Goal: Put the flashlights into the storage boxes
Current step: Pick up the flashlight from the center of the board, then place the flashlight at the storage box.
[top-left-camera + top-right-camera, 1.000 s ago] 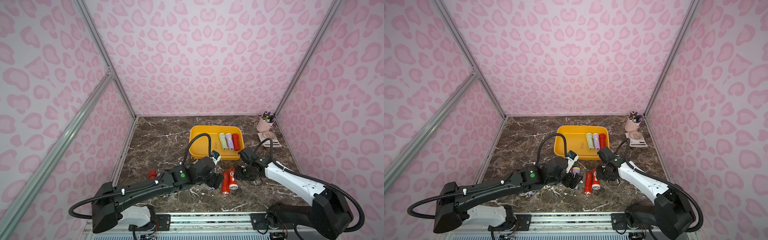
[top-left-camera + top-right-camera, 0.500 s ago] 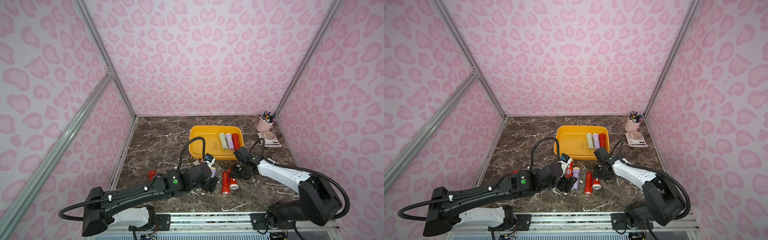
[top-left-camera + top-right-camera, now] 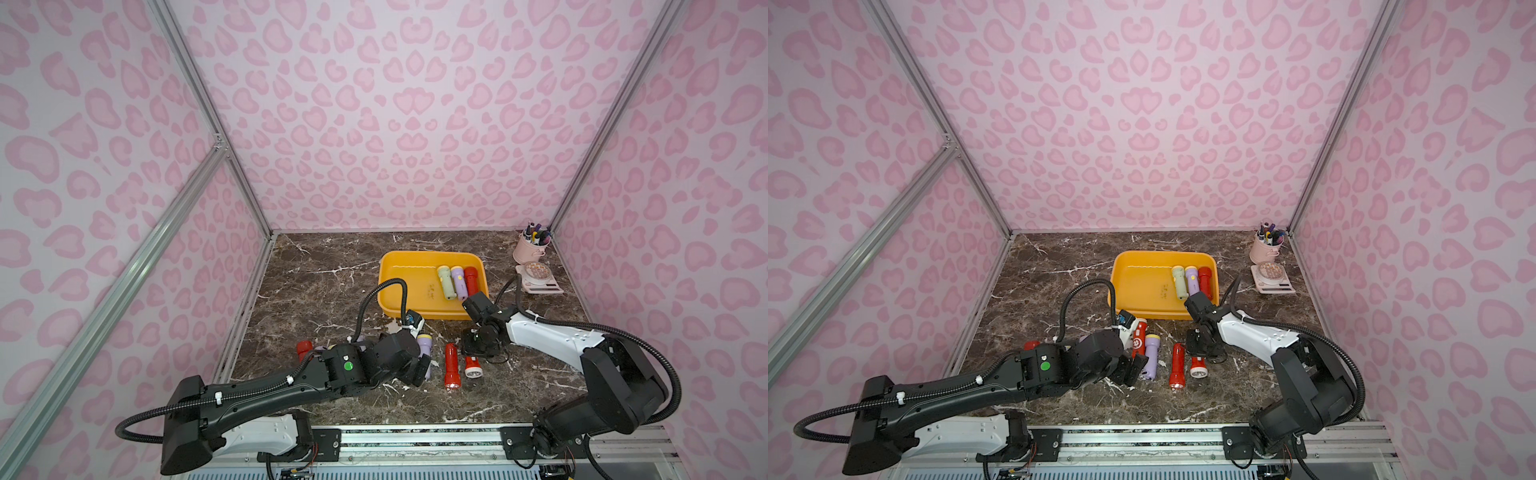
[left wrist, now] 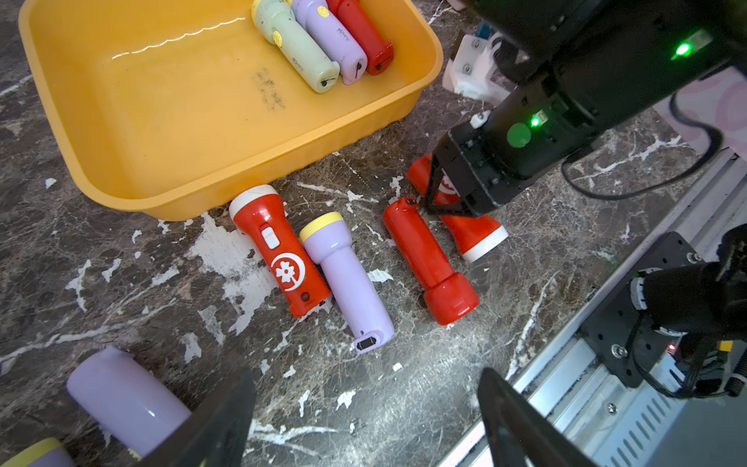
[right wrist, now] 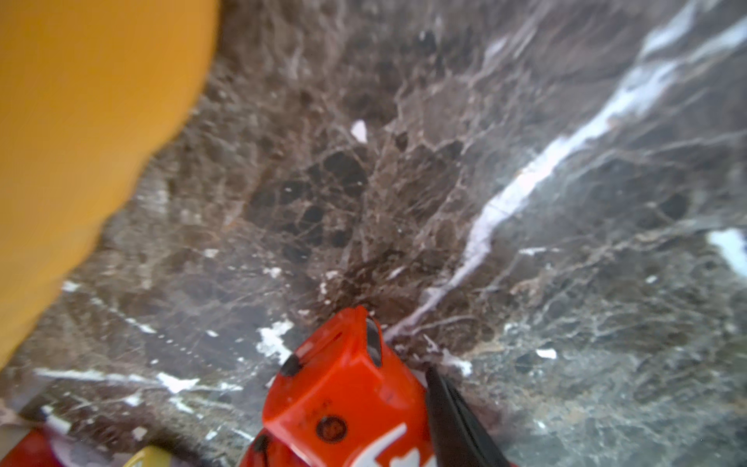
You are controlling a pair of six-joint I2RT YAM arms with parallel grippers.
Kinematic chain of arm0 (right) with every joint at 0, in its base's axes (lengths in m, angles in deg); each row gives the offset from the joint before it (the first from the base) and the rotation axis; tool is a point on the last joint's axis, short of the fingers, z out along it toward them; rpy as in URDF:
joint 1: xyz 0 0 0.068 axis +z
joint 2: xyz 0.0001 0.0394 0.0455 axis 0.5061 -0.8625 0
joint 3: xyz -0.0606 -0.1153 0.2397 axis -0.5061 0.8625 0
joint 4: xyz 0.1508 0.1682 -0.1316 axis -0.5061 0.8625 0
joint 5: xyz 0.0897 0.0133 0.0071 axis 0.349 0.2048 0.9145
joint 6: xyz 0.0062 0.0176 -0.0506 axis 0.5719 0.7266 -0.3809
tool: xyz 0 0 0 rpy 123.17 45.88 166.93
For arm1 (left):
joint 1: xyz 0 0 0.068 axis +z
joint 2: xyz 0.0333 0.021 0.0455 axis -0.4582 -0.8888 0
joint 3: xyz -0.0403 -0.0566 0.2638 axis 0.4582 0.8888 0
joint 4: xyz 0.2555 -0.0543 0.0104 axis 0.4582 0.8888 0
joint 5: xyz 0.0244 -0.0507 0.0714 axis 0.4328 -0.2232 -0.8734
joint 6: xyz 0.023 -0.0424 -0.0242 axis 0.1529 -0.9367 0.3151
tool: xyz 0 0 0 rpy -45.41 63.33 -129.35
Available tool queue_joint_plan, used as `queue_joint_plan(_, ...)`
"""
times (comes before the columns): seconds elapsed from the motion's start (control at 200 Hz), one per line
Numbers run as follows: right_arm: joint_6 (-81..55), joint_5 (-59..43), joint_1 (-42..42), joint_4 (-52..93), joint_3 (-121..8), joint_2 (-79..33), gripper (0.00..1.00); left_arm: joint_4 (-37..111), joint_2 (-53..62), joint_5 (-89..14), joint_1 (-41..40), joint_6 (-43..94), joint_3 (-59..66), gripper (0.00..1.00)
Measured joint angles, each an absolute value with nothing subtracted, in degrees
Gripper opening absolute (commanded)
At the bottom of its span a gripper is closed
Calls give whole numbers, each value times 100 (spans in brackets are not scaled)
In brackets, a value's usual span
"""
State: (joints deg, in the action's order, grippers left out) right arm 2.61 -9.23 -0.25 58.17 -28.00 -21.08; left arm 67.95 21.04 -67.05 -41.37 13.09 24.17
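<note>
The yellow storage box (image 3: 415, 305) holds three flashlights: pale green (image 3: 445, 282), lilac (image 3: 458, 281) and red (image 3: 471, 279). In front of it on the marble lie a red white-labelled flashlight (image 4: 279, 254), a lilac one (image 4: 347, 283) and a plain red one (image 4: 432, 263). My right gripper (image 3: 473, 347) is shut on another red white-labelled flashlight (image 5: 343, 404), which lies on the marble; one black finger (image 5: 456, 420) presses its side. My left gripper (image 4: 364, 424) hangs open over bare marble just short of the lilac flashlight's tail. A further lilac flashlight (image 4: 121, 396) lies beside its finger.
A pink pen cup (image 3: 534, 247) and a small pink scale (image 3: 538, 280) stand at the back right corner. One more red flashlight (image 3: 303, 349) lies by the left wall behind my left arm. A metal rail (image 3: 415, 436) runs along the front edge.
My right gripper has come down leftward and closed on the red white-labelled flashlight. My left arm has drawn back toward the front, its gripper still open.
</note>
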Motion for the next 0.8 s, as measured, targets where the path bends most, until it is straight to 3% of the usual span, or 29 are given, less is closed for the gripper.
queue_joint_plan(0.345,119,-1225,-43,6879,-4768,-2200,35,6474,1967,-6423,-3208,1849,2500,88)
queue_joint_plan(0.8,-489,-1310,-220,7638,-8839,-5303,35,6093,1506,-5609,-1750,2810,2181,88)
